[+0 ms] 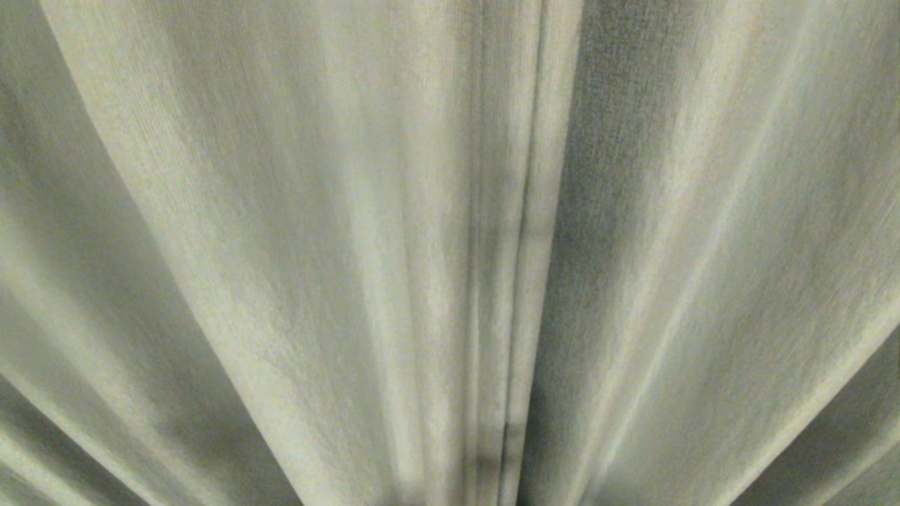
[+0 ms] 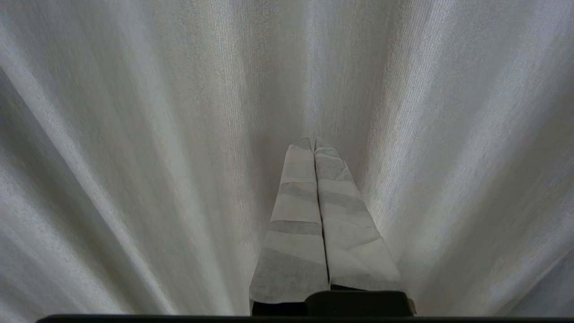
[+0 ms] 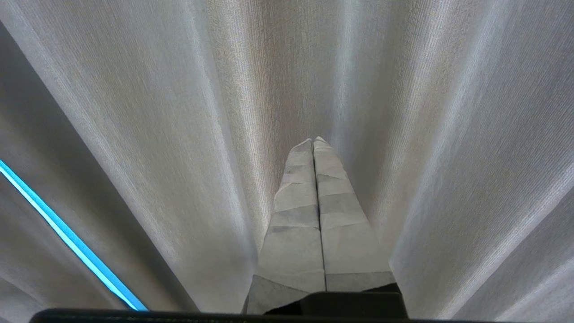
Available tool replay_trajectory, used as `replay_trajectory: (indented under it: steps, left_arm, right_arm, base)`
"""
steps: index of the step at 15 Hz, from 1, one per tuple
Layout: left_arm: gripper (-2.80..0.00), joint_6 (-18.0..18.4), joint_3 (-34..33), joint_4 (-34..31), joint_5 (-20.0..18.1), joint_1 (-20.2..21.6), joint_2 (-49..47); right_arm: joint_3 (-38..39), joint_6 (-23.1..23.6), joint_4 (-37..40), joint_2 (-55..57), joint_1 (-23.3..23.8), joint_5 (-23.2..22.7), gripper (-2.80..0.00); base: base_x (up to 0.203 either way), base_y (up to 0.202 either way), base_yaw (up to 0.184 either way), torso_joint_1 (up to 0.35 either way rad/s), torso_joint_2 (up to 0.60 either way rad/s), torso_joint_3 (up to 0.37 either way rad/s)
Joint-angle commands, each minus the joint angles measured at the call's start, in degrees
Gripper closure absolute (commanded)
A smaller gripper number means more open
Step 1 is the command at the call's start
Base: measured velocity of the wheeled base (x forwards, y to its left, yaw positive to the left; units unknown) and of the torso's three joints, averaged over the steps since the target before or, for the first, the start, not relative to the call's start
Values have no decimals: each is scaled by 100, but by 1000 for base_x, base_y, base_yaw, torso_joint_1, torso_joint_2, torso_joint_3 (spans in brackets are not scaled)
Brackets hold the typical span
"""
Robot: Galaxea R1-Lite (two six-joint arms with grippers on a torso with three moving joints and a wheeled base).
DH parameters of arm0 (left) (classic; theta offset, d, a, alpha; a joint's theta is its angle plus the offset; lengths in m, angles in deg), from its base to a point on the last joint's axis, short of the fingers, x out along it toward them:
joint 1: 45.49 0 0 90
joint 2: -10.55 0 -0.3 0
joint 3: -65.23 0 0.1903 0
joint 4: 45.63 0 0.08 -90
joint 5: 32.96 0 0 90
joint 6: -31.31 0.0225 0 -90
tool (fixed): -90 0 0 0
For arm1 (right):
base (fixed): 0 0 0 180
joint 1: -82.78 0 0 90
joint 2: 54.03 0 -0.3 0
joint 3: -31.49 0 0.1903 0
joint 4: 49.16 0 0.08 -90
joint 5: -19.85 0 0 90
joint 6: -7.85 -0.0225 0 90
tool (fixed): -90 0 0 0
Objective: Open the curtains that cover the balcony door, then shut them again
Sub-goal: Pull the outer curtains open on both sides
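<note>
- Left gripper (image 2: 313, 142): fingers (image 2: 296, 215) pressed together along their whole length, nothing between them. Both are wrapped in pale tape with greyer bands. Tips point at the fabric; whether they touch it cannot be told.
- Right gripper (image 3: 313, 141): fingers (image 3: 341, 215) likewise pressed together and empty, same pale wrapping, tips aimed into a shallow fold of cloth.
- The curtains (image 1: 295, 232) fill the head view edge to edge: thick beige-grey woven fabric with a fine vertical rib, hanging in broad soft pleats that fan outward.
- Two panels meet at a dark vertical seam (image 1: 524, 232) slightly right of centre in the head view; the hems lie edge against edge, drawn shut.
- In the right wrist view a thin bright blue strip (image 3: 67, 237) shows in a gap between folds, off to one side of the fingers.
- No writing or labels legible on the fabric.
</note>
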Motion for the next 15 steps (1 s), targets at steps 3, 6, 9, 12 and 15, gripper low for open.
replay_trajectory:
  steps: [3, 6, 9, 12, 15]
  left_arm:
    - [0, -2, 0, 5, 4, 1, -6]
    - [0, -2, 0, 5, 3, 1, -6]
    - [0, -2, 0, 5, 0, 1, -3]
    - [0, -2, 0, 5, 4, 1, 2]
    - [0, -2, 0, 14, -5, 1, -6]
  right_arm:
    - [0, 0, -7, 7, -1, 10, 0]
    - [0, 0, -3, 7, -1, 8, 0]
    - [0, 0, 2, 7, -1, 8, 0]
    - [0, 0, 2, 7, -1, 1, 0]
    - [0, 0, -7, 7, -1, 9, 0]
  base:
    - [0, 0, 0, 0, 0, 0]
    - [0, 0, 0, 0, 0, 0]
    - [0, 0, 0, 0, 0, 0]
    - [0, 0, 0, 0, 0, 0]
    - [0, 0, 0, 0, 0, 0]
